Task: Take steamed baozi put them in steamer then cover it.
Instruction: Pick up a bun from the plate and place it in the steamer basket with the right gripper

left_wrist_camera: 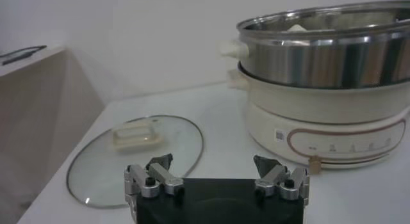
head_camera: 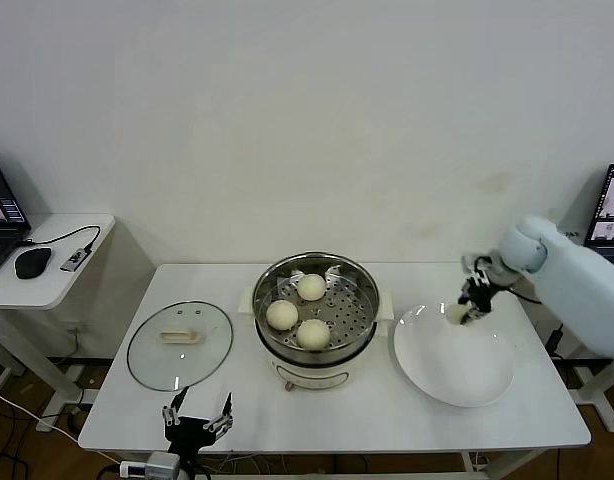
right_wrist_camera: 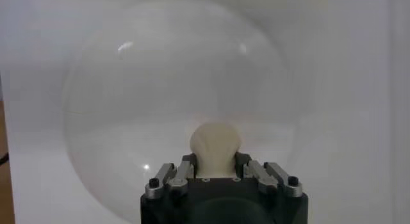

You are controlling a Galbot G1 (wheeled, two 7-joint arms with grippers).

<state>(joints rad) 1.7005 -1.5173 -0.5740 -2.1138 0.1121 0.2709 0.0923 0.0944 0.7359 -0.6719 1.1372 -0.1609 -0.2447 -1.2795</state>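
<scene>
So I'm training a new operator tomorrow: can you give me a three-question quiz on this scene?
1. How many round cream-white buns lie on the perforated tray of the shiny stainless-steel steamer?
2. True or false: the round glass lid covers the steamer.
3. What does the right gripper hold over the flat white plate: A) a bun, B) the lid, C) nothing?

Key: 1. Three. 2. False; it lies on the white table on the robot's left of the steamer, near the open left gripper. 3. A, the fourth bun.
</scene>
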